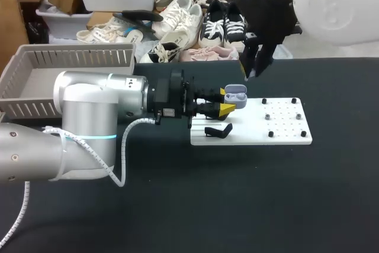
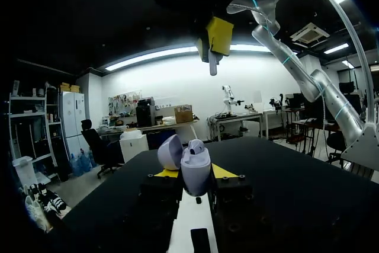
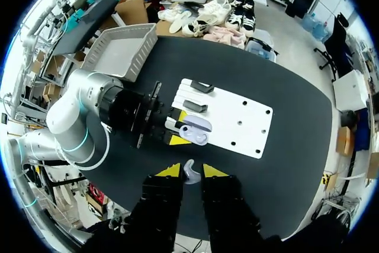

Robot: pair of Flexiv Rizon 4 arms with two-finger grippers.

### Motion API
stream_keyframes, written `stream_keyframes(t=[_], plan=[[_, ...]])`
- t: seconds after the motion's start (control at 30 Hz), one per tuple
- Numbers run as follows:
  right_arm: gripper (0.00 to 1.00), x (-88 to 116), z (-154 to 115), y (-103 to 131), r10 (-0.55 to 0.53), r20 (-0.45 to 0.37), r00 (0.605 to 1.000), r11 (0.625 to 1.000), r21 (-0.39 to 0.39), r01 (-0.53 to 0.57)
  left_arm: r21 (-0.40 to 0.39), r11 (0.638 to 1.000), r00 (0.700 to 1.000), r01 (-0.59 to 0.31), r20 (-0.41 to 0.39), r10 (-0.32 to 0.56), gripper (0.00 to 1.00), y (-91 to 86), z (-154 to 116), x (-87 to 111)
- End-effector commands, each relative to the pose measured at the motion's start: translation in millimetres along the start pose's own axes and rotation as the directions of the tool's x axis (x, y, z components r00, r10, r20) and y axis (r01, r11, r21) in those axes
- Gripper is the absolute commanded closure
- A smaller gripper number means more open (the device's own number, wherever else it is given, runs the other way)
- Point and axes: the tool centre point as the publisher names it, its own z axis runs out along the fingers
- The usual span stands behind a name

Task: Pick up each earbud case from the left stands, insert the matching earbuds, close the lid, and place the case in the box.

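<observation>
A: Judging by looks, how will the earbud case (image 2: 195, 170) handle?

B: Light, hard and glossy, I'd guess, so slippery, with the open lid's hinge the weak spot. The left gripper (image 1: 227, 102) is clamped on its lower body, over the left end of the white board (image 1: 278, 128) on the worktop (image 1: 177, 205).

A: And the earbud (image 3: 190, 176)?

B: Tiny, smooth. The right gripper (image 3: 189, 170) pinches it, well above the case.
</observation>
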Motion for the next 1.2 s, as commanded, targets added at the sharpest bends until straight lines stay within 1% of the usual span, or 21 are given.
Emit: stream_keyframes(t=[0.03, 0.27, 0.47, 0.6, 0.77, 0.87, 1.2], plan=[[1.00, -3.4, 7.5, 8.6, -0.023, 0.003, 1.000, 1.000, 0.007, 0.023, -0.003, 1.000, 1.000, -0.001, 0.001, 0.001, 1.00, -0.5, 0.3, 0.2], [1.00, -14.4, 17.9, 18.3, -0.081, 0.005, 0.997, 0.997, 0.018, 0.081, -0.003, 1.000, 1.000, -0.001, 0.001, 0.001, 1.00, -0.5, 0.3, 0.2], [1.00, -19.7, 27.4, 22.6, -0.101, 0.015, 0.995, 0.994, 0.036, 0.100, -0.003, 1.000, 1.000, -0.001, 0.001, 0.001, 1.00, -0.5, 0.3, 0.2], [1.00, -20.0, 35.3, 19.9, -0.095, 0.019, 0.995, 0.994, 0.047, 0.094, -0.003, 1.000, 1.000, -0.001, 0.001, 0.001, 1.00, -0.5, 0.3, 0.2], [1.00, -19.0, 41.2, 18.4, -0.087, 0.052, 0.995, 0.993, 0.080, 0.083, -0.003, 1.000, 1.000, -0.001, 0.001, 0.001, 1.00, -0.5, 0.3, 0.2], [1.00, -18.2, 43.7, 18.6, -0.084, 0.071, 0.994, 0.993, 0.092, 0.077, -0.003, 1.000, 1.000, -0.001, 0.001, 0.001, 1.00, -0.5, 0.3, 0.2], [1.00, -17.4, 48.2, 17.0, -0.068, 0.091, 0.993, 0.990, 0.125, 0.057, -0.003, 1.000, 1.000, -0.001, 0.001, 0.001, 1.00, -0.5, 0.3, 0.2]])
